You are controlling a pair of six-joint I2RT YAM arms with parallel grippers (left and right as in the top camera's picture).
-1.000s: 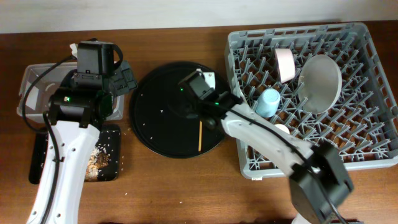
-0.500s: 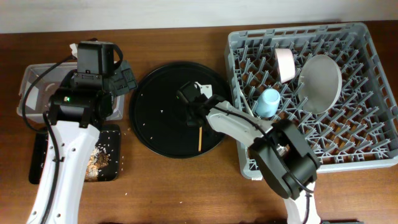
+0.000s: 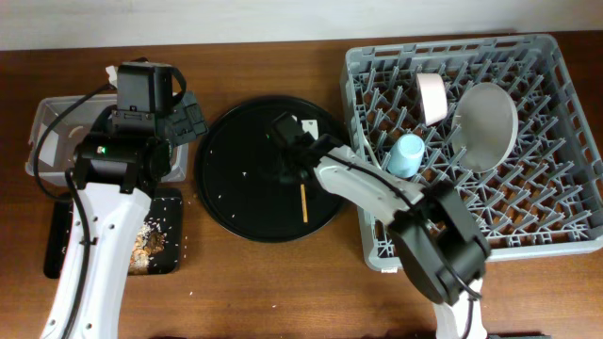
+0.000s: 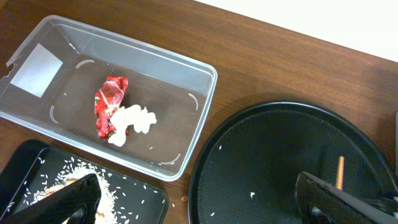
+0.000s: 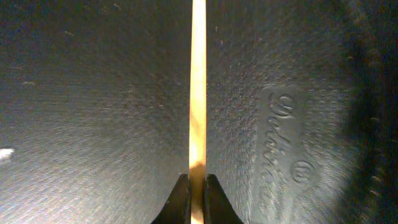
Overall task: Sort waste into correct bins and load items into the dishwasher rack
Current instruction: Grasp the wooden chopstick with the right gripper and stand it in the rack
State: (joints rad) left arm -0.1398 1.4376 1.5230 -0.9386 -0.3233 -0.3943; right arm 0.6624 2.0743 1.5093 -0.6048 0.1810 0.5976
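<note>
A white-headed spatula with a thin wooden handle (image 3: pixel 303 202) lies on the round black tray (image 3: pixel 236 188). My right gripper (image 3: pixel 300 181) is down on the tray and shut on the spatula (image 5: pixel 198 93), its jaws (image 5: pixel 197 186) pinching the far end of the handle. My left gripper (image 4: pixel 205 205) is open and empty, hovering over the gap between the bins and the round tray. The clear tub (image 4: pixel 186 68) holds a red wrapper (image 4: pixel 109 109) and crumpled white paper (image 4: pixel 134 119). The shallow black tray (image 3: pixel 57 247) holds rice crumbs and brown scraps. The fork is not in view.
The grey dishwasher rack (image 3: pixel 556 188) at the right holds a grey plate (image 3: pixel 487 125), a pinkish bowl (image 3: pixel 432 97) and a light blue cup (image 3: pixel 407 155). A few rice grains dot the round tray (image 4: pixel 252 195). My right arm lies across the rack's left edge.
My right wrist has swung round and moved lower over the round tray at the spatula's upper end. The spatula has shifted slightly away from me, and the left arm has stayed put.
</note>
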